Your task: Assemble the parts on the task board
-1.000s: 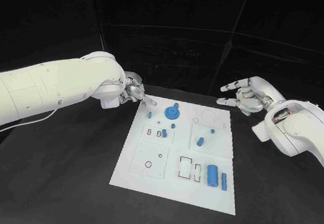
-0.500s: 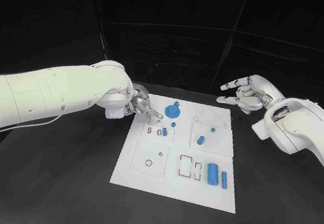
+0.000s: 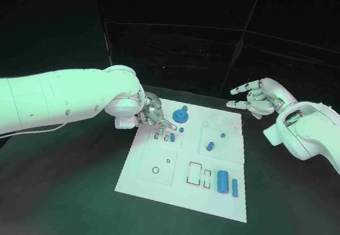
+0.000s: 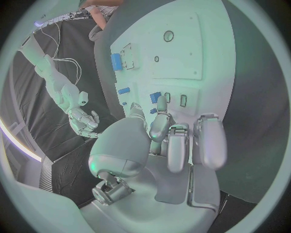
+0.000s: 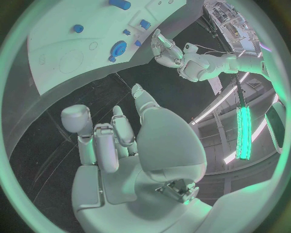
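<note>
My left hand (image 3: 149, 114) hides its fingertips; grip unclear, small blue part (image 4: 155, 97) beside them. Right hand (image 3: 255, 98) spread, empty.

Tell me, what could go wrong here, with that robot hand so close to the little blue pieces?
1. The left robot hand hovers low over the task board's far left corner; its fingers could knock the small blue part standing by the slots.
2. The blue gear sits just beside that hand and might get nudged.
3. The right robot hand is off the board, fingers apart, so it cannot steady anything.
</note>
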### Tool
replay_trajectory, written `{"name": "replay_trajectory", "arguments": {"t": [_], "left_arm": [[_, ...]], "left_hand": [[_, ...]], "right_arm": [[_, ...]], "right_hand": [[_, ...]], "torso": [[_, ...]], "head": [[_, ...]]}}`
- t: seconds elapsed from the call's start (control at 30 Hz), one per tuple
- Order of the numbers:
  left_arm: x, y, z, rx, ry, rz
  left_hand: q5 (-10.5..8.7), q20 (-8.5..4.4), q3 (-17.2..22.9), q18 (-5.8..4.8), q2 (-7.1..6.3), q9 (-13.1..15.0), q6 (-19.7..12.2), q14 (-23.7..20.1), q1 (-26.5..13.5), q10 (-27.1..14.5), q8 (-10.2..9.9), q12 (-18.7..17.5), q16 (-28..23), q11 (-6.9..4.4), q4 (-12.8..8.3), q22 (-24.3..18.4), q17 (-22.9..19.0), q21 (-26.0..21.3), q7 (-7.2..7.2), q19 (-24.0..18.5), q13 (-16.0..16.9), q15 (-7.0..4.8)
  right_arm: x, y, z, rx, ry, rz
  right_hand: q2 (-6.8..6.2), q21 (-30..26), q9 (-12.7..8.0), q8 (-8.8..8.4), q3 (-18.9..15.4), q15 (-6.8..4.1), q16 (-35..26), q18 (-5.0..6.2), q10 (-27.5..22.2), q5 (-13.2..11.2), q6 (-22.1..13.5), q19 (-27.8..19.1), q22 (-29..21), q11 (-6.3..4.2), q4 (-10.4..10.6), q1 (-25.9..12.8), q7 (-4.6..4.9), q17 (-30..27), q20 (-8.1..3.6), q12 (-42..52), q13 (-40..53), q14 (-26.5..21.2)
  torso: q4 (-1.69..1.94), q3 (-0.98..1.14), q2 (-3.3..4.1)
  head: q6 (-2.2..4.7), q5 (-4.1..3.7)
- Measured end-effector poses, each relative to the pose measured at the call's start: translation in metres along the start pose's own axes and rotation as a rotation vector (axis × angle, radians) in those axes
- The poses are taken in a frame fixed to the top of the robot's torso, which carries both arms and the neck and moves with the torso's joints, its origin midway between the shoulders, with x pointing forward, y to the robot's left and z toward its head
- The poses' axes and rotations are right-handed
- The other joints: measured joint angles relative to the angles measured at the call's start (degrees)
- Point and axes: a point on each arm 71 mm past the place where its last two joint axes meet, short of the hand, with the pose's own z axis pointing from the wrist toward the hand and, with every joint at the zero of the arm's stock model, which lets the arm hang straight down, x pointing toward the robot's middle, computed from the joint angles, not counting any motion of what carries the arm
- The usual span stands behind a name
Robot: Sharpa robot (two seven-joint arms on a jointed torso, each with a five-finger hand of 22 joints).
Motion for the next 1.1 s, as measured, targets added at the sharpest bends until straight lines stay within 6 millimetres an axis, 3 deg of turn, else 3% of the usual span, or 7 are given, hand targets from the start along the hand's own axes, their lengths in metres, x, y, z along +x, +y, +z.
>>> {"name": "replay_trajectory", "arguments": {"t": [0.5, 1.1], "left_arm": [[0.0, -0.014, 0.005, 0.002, -0.019, 0.023], [-0.004, -0.026, 0.017, -0.029, -0.042, 0.097]], "left_hand": [[0.0, 0.0, 0.5, 0.01, 1.07, 0.9, -1.5, 0.0, 2.2, -0.8, 0.6, -1.5, 0.0, 0.02, -1.7, -0.2, 0.0, 0.0, 0.23, 0.0, -2.0, 0.0], [0.0, 0.0, 0.5, 0.01, 0.96, 0.9, -1.6, 0.0, 2.5, -1.2, 0.6, -2.1, 0.0, 0.02, -1.7, -0.2, 0.0, 0.0, 0.41, 0.0, -2.8, 0.0]], "right_arm": [[0.001, 0.001, 0.001, 0.0, 0.004, -0.002], [0.004, 0.003, 0.003, -0.003, 0.009, 0.0]], "right_hand": [[0.0, 0.0, 0.0, 0.0, -0.1, 0.0, 0.0, 0.0, 0.0, 0.0, 0.0, 0.0, 0.0, 0.0, 0.1, 0.0, 0.0, 0.0, 0.0, 0.0, 0.0, 0.0], [0.0, 0.0, 0.0, -0.01, -0.1, 0.0, -0.2, 0.0, 0.0, 0.2, 0.0, 0.0, -0.2, 0.0, 0.1, 0.0, 0.0, 0.0, 0.0, 0.0, -0.1, 0.0]], "torso": [[0.03, -0.01, -0.01], [-0.02, 0.01, 0.0]], "head": [[-0.19, 0.01], [-0.57, -0.02]]}}
